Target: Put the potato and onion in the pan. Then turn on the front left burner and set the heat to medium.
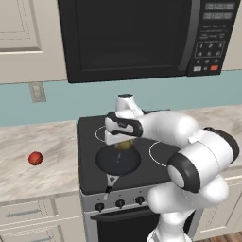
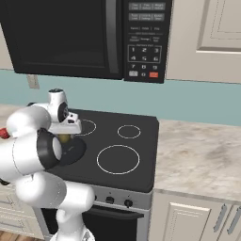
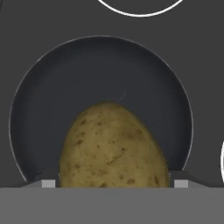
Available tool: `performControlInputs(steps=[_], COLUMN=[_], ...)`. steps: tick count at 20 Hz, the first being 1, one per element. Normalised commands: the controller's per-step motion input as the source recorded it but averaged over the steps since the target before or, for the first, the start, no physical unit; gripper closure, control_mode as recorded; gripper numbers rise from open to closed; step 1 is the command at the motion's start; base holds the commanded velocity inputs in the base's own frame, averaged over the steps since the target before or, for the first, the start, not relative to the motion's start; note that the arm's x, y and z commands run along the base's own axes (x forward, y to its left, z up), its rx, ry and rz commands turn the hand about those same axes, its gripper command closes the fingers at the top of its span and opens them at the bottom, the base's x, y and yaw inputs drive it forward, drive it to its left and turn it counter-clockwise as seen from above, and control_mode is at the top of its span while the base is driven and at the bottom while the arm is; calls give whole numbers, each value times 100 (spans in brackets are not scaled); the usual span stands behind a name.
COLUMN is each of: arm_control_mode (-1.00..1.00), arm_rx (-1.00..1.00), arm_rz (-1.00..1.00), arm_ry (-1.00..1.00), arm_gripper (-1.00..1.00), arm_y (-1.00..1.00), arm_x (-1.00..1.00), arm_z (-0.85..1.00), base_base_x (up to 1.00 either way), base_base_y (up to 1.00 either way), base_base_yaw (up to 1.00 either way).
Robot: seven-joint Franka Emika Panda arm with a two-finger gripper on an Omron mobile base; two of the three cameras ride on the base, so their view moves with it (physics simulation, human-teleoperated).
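Potato [image 3: 113, 146] sits between our claw [image 3: 113, 183] fingertips — we hold it above the pan [image 3: 52, 87]; the onion [image 1: 35, 158] lies well apart on the table [image 1: 52, 156].

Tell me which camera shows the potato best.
The hand view: the potato looms large between the end effector fingertips, over the pan. In the left base view only a sliver peeks below the wrist; the right base view gives a small glimpse.
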Motion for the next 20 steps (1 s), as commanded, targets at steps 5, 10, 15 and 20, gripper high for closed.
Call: performControlInputs(steps=[5,10,15,20], arm_control_mode=[-100,-100,-100,-100], arm_rx=[0,0,0,0], arm_rz=[0,0,0,0], arm_ry=[0,0,0,0], arm_gripper=[100,100,-100,-100], arm_y=[0,0,1,0], arm_x=[2,4,0,0], arm_z=[-53,-54,-12,0], base_base_x=[0,0,0,0], base_base_y=[0,0,0,0], base_base_yaw=[0,0,0,0])
